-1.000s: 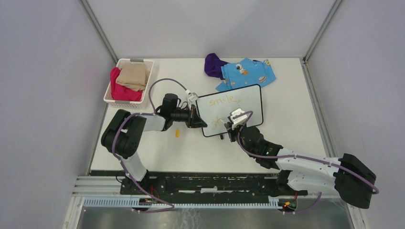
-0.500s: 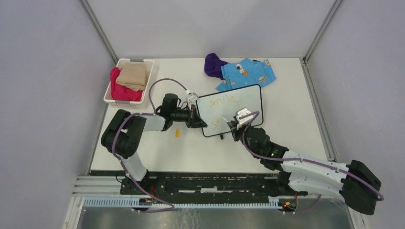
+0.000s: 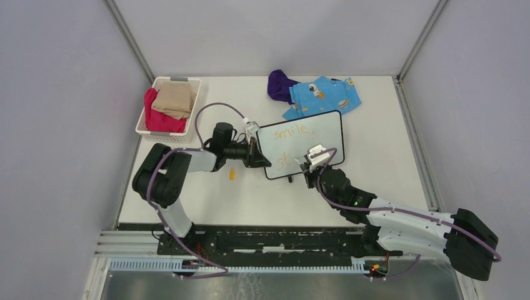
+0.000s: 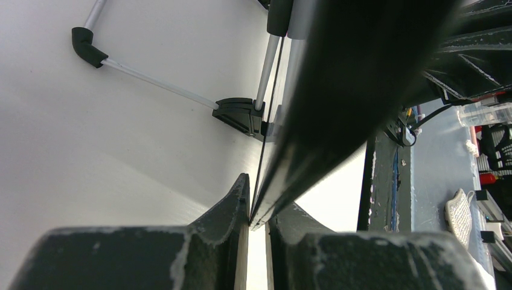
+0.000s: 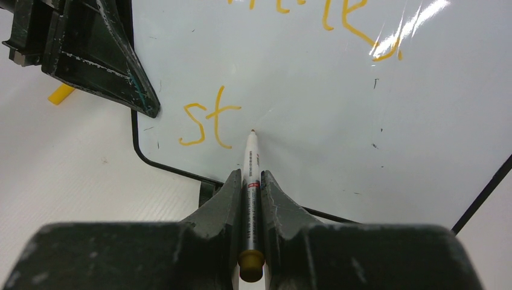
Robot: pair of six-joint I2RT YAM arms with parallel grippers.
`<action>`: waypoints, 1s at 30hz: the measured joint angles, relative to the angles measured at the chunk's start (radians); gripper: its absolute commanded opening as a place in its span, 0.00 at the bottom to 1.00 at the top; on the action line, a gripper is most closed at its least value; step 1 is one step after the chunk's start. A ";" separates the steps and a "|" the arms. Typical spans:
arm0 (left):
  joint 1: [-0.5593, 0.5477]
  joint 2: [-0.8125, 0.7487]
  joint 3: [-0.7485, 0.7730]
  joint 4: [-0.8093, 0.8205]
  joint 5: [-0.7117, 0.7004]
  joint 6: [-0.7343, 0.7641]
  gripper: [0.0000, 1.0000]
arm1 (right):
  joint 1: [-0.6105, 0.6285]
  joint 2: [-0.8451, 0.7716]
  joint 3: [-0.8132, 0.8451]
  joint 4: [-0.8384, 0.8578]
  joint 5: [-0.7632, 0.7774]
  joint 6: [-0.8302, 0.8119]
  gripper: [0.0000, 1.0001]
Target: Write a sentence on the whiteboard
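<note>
Mid-frame, right gripper clamps a slim white marker, orange sentence reaching "st"; left gripper pinches the black-framed whiteboard; next, probably "a".

The right gripper, clamped on a slim white marker pen with a yellow end, has slid slightly rightward across the small black-framed whiteboard. Most of that shift came early. The orange "st" of the handwritten sentence now shows more clearly to its left. The right arm has sunk lower and stretched flatter, its elbow farther from the whiteboard.
</note>
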 measured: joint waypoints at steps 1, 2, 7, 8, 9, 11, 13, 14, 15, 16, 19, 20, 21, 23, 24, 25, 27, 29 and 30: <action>0.000 0.000 0.000 -0.001 0.000 0.000 0.02 | 0.000 0.002 0.000 0.000 0.004 0.002 0.00; 0.000 0.000 0.001 -0.001 0.000 0.000 0.02 | 0.000 0.004 0.000 0.001 0.008 0.003 0.00; -0.001 0.000 0.001 -0.004 -0.001 0.001 0.02 | 0.001 0.008 0.000 0.008 0.019 0.003 0.00; -0.001 0.000 0.001 -0.004 -0.002 0.001 0.02 | 0.001 0.011 0.000 0.010 0.020 0.003 0.00; -0.001 0.000 0.001 -0.004 -0.003 0.001 0.02 | 0.001 0.014 0.000 0.014 0.023 0.003 0.00; -0.001 0.000 0.002 -0.004 -0.003 0.001 0.02 | 0.002 0.020 0.002 0.018 0.024 0.003 0.00; -0.001 0.000 0.002 -0.004 -0.005 0.001 0.02 | 0.002 0.026 0.004 0.022 0.026 0.002 0.00; -0.001 0.000 0.002 -0.004 -0.006 0.001 0.02 | 0.002 0.029 0.005 0.023 0.027 0.002 0.00; -0.001 0.000 0.002 -0.004 -0.006 0.002 0.02 | 0.002 0.031 0.006 0.026 0.026 0.002 0.00; -0.001 0.000 0.002 -0.004 -0.006 0.002 0.02 | 0.002 0.033 0.006 0.029 0.026 0.002 0.00; -0.001 0.000 0.003 -0.004 -0.006 0.002 0.02 | 0.002 0.037 0.008 0.037 0.022 0.001 0.00; -0.001 0.000 0.003 -0.004 -0.006 0.004 0.02 | 0.002 0.038 0.008 0.039 0.019 0.001 0.00; -0.001 0.000 0.003 -0.004 -0.006 0.005 0.02 | 0.002 0.039 0.008 0.041 0.017 0.001 0.00; -0.001 0.000 0.003 -0.005 -0.006 0.005 0.02 | 0.002 0.044 0.008 0.047 0.010 0.000 0.00; -0.001 0.000 0.003 -0.005 -0.006 0.005 0.02 | 0.002 0.047 0.009 0.049 0.005 -0.001 0.00; -0.001 0.000 0.003 -0.005 -0.006 0.005 0.02 | 0.002 0.050 0.010 0.052 -0.001 -0.001 0.00; -0.001 0.000 0.003 -0.005 -0.006 0.006 0.02 | 0.002 0.054 0.010 0.055 -0.013 -0.001 0.00; -0.001 0.000 0.003 -0.005 -0.006 0.006 0.02 | 0.002 0.056 0.010 0.057 -0.023 0.000 0.00; -0.001 0.000 0.003 -0.005 -0.005 0.006 0.02 | 0.002 0.057 0.010 0.057 -0.029 0.000 0.00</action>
